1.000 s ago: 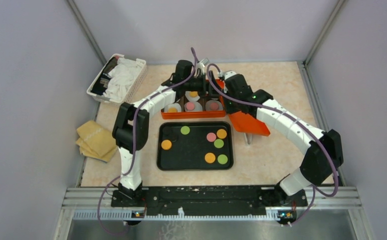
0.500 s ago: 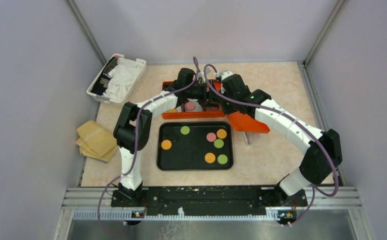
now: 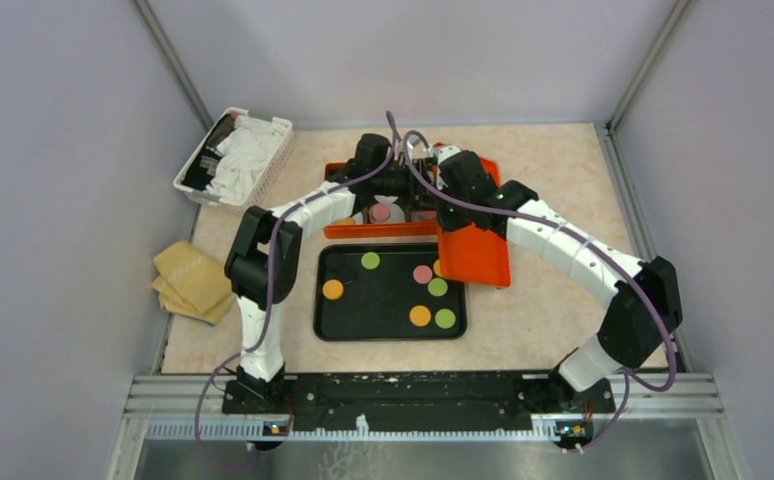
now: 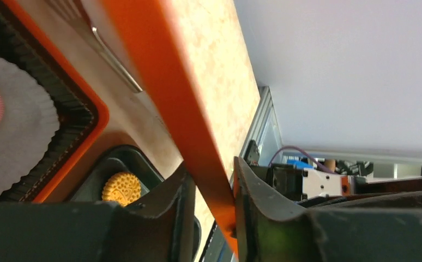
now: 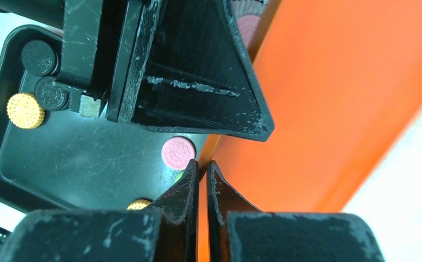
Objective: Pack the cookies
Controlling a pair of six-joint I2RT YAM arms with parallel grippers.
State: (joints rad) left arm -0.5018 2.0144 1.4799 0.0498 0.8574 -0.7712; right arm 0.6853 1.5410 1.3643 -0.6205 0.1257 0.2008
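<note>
Looking from the top camera, the cookies (image 3: 420,316) are lying loose on the black tray (image 3: 316,318) in the middle of the table, green, orange and pink ones some of them close together. The orange box (image 3: 363,231) is standing just at 12 o'clock of the tray, and a pink cookie is sitting inside it. The orange lid (image 3: 475,255) is hanging tilted over the tray's 3 o'clock edge, covering part of it.

In the left wrist camera, the left gripper (image 4: 211,191) is pinching the thin edge of the lid, with its fingers narrow and the orange strip running between them. At 9 o'clock a pink cookie is resting in a white paper cup (image 4: 23,136) inside the box.

In the right wrist camera, the right gripper (image 5: 202,174) is also holding the lid, and its fingers are almost touching around the edge. A pink cookie is lying on the tray just at 11 o'clock of the fingertips, and two black ones are near the tray's far corner.

The cookies are looking light, thin and stiff, and probably brittle. As they are lying flat, I am judging that a gentle pinch across the rim is the best hold. The lid is probably smooth, so it may be slipping under a weak grip.
</note>
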